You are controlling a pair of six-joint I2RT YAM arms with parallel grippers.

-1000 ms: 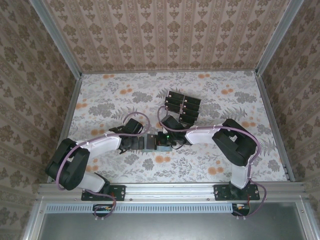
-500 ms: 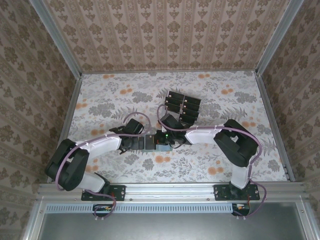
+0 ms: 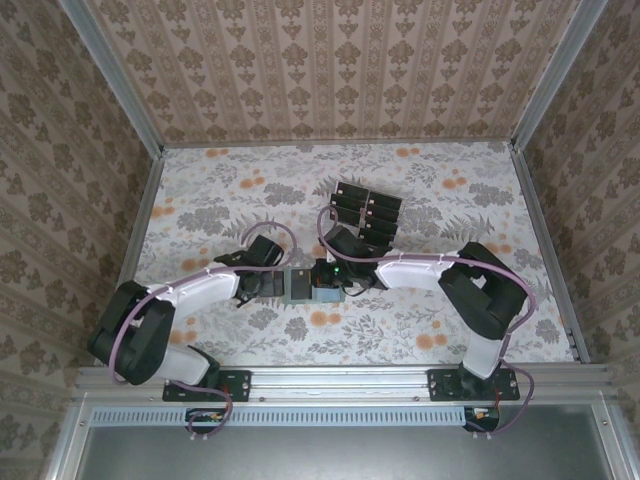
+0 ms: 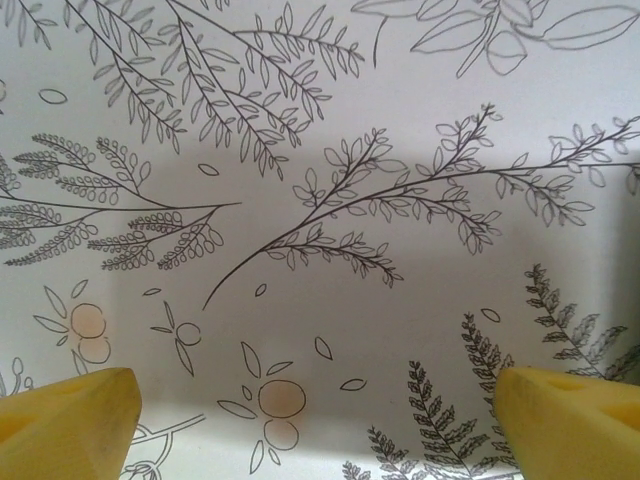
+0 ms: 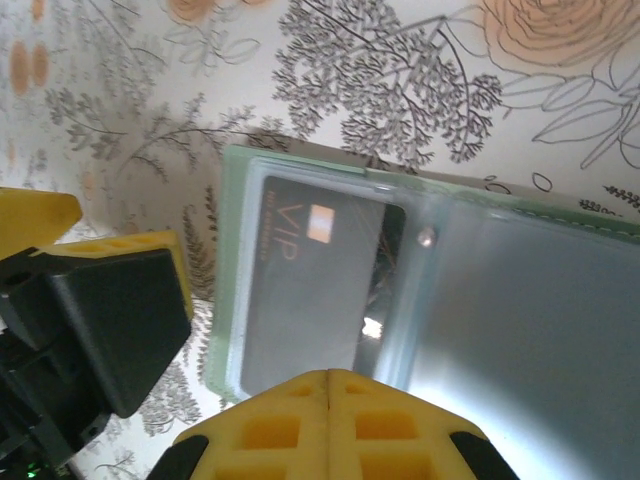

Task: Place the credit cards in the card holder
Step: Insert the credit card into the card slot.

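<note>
Yellow pads [image 5: 250,430] of the right gripper [image 5: 328,395] are pressed flat together, jaws clenched, seam tight. Can't tell if anything thin is pinched.

Tips hang over one long edge of the card holder [image 5: 500,300]. Touching it or just above: can't tell. It's the pale sage-green wallet, lying flat on the floral cloth [image 5: 400,90].

One black credit card [image 5: 320,290] w/ "VIP" lettering & a small orange chip patch lies inside the holder's outline, at the end away from the frosted flap. In a pocket or on top: can't tell. A metal snap stud [image 5: 427,237] sits just beside the card's end.

Right wrist view also catches a yellow finger [image 5: 130,250] & the black body of the other arm's tool, just beside the holder's short edge at the card end.

Left gripper [image 4: 320,420] is released: its two yellow tips are at opposite bottom corners of the left wrist view, wide apart, w/ bare leaf-print cloth btwn them.

From the top view the two tools meet mid-table w/ the holder btwn them, left gripper on its left, right gripper on its right.

Other credit cards [image 3: 362,212] lie in rows further back, slightly right of centre, near the right arm [image 3: 420,268] & apart from the holder.

Left arm [image 3: 190,290] reaches in from the near-left corner. Both arms are white-shelled w/ purple cable.
</note>
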